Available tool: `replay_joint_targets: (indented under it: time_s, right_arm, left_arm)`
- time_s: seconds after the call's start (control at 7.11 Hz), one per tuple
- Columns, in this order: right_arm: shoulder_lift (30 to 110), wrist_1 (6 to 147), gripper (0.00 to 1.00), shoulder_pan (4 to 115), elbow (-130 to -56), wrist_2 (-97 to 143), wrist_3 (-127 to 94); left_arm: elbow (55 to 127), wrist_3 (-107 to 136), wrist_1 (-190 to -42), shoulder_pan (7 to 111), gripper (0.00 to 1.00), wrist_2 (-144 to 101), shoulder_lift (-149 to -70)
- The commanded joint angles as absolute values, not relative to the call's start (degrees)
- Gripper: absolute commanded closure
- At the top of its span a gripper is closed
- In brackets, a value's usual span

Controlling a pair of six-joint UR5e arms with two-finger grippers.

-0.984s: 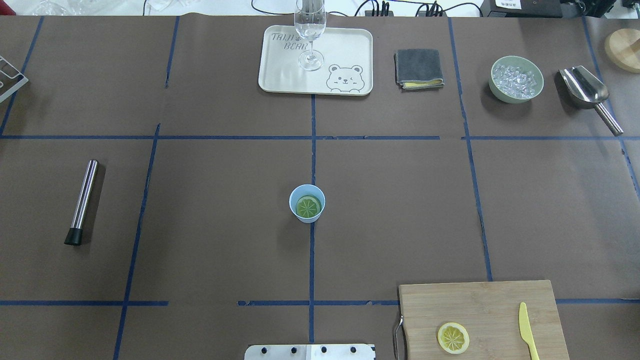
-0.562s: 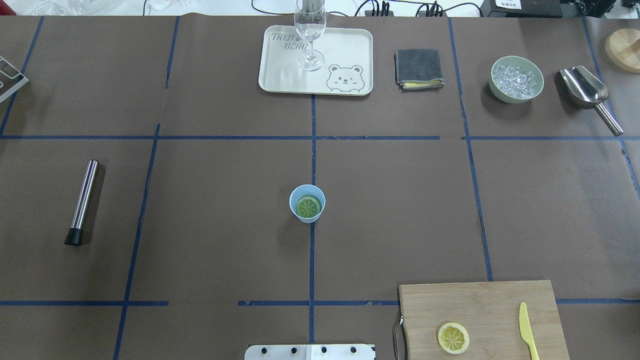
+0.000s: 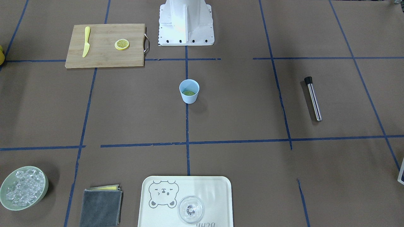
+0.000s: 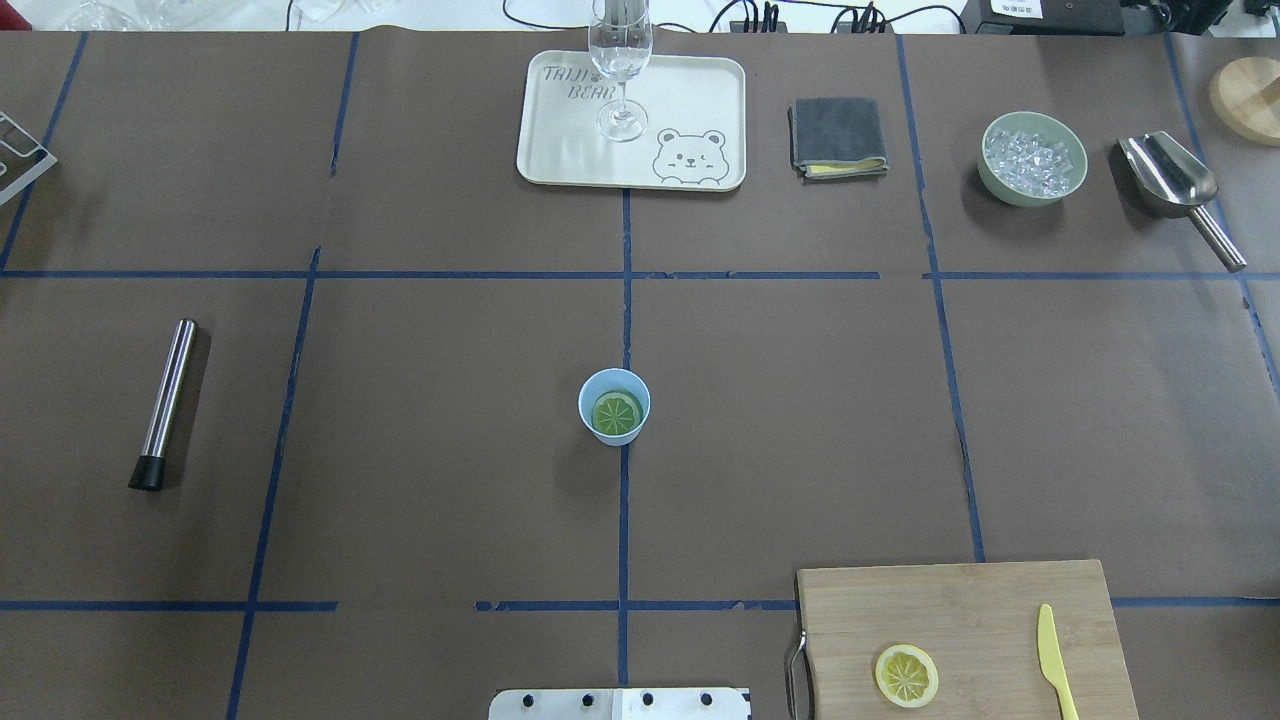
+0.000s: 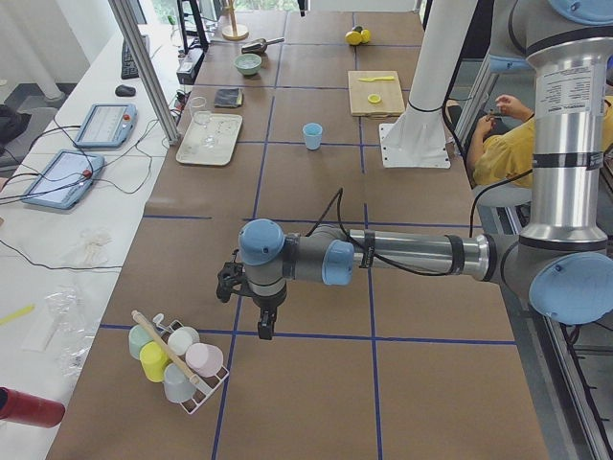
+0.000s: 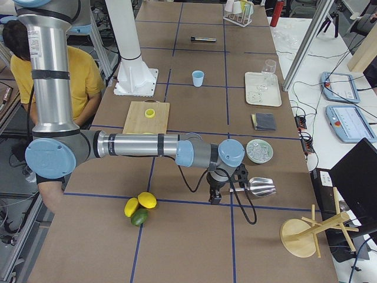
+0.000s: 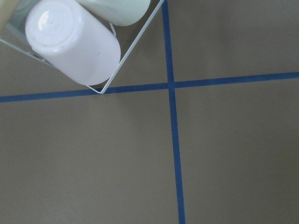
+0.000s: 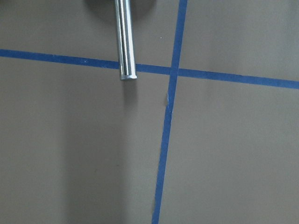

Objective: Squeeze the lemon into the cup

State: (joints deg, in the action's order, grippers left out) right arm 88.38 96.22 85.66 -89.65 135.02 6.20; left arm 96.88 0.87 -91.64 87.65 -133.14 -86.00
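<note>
Overhead exterior: small yellow toy lemon slice (image 4: 907,675) flat on bamboo board (image 4: 960,610); likely light, stiff, slick; pinch across rind. Left gripper (image 5: 265,331), right gripper (image 6: 212,199): both spread wide.

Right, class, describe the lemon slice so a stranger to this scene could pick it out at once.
Find the wooden cutting board at the table edge by the robot's base, on its right. Two yellow things lie on it, apart. The lemon slice is the round flat one with pale segments, not the long thin knife.
</note>
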Motion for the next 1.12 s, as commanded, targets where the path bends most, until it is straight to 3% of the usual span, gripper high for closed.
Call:
replay_joint_targets:
  time_s: [0.0,0.98]
  right_arm:
    - [88.4,96.2,0.0,85.3,-89.4,135.3,6.0]
    - [88.7,85.9,0.0,85.3,-88.5,136.6,-3.1]
  left_arm:
    - [99.8,-0.6,-86.9,87.9,0.0,-133.2,-85.7]
    - [99.8,-0.4,-87.7,88.0,0.0,-137.1,-85.5]
